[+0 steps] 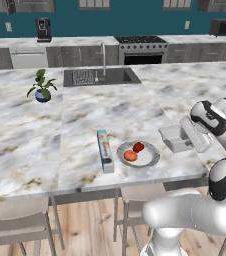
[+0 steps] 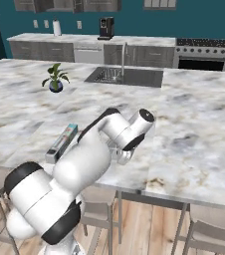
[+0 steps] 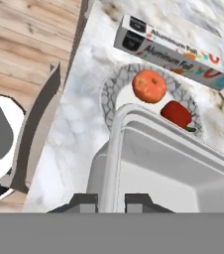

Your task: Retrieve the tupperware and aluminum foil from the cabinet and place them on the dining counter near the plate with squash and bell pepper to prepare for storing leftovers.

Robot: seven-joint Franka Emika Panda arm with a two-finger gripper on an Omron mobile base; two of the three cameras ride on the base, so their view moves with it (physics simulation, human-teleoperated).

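Status: task approx. two-thirds done, judged from current layout. The foil box (image 1: pixel 105 150) lies flat on the dining counter (image 1: pixel 25 135), just beside the plate (image 1: pixel 148 159) on its left side, w/ its long axis running roughly front-to-back; that item needs no further handling. The plate carries the orange squash (image 1: pixel 130 155) and the red bell pepper (image 1: pixel 138 147); in the hand view both sit on the plate (image 3: pixel 109 87) just beyond the container rim, w/ the foil box (image 3: pixel 176 52) behind them. The plastic container (image 1: pixel 175 138) is on the opp. side of the plate, near it, at counter-top level close to the counter's front edge. The gripper (image 3: pixel 107 201) holds it: the jaws are closed narrowly on the container's near rim (image 3: pixel 115 149), one fingertip either side of the wall. Whether the container's base already touches the marble cannot be told from these views. In the right base view the arm's own links block the grip area. Remaining, est.: confirm the container is seated, release the rim, withdraw the arm clear of the plate. Cabinet retrieval appears complete for both items.
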